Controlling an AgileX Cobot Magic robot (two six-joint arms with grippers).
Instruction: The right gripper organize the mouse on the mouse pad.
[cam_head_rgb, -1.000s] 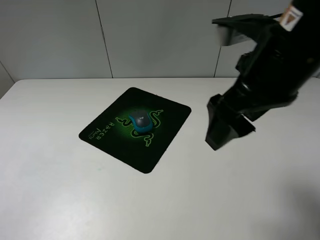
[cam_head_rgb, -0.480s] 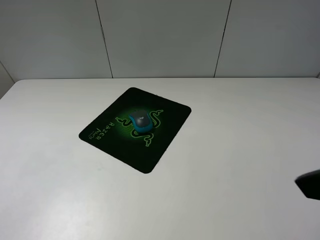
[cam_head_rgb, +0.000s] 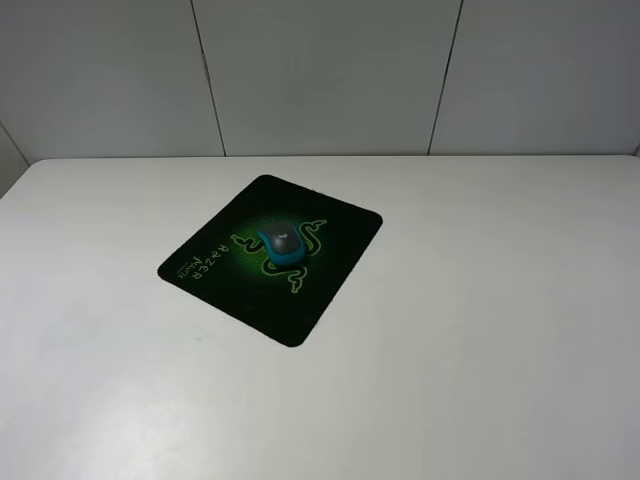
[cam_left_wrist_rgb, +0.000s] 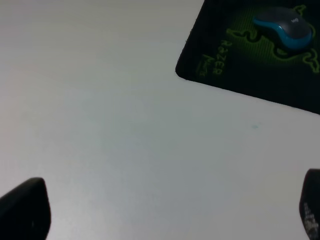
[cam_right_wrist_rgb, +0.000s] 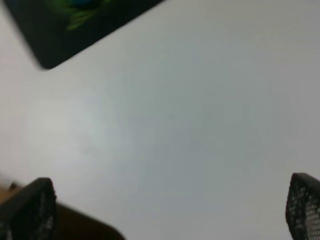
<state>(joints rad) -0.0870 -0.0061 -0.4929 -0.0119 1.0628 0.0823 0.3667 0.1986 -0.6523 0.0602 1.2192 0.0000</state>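
Observation:
The mouse (cam_head_rgb: 282, 243), teal-blue with a dark grey top, sits near the middle of the mouse pad (cam_head_rgb: 330, 275), on the green logo. The pad lies flat on the white table, left of centre. Neither arm shows in the exterior high view. In the left wrist view the mouse (cam_left_wrist_rgb: 286, 29) and pad (cam_left_wrist_rgb: 240, 80) are far from my open, empty left gripper (cam_left_wrist_rgb: 170, 210). In the right wrist view my right gripper (cam_right_wrist_rgb: 170, 210) is open and empty over bare table, away from a corner of the pad (cam_right_wrist_rgb: 50, 35); the mouse is barely visible there.
The white table (cam_head_rgb: 480, 320) extends all around the pad. A grey panelled wall (cam_head_rgb: 320, 70) stands behind the table. In the right wrist view the table's edge (cam_right_wrist_rgb: 75, 220) shows near one fingertip.
The right arm, which stood over the table's right side a second ago, has withdrawn out of the exterior high view. The mouse and pad have not moved.

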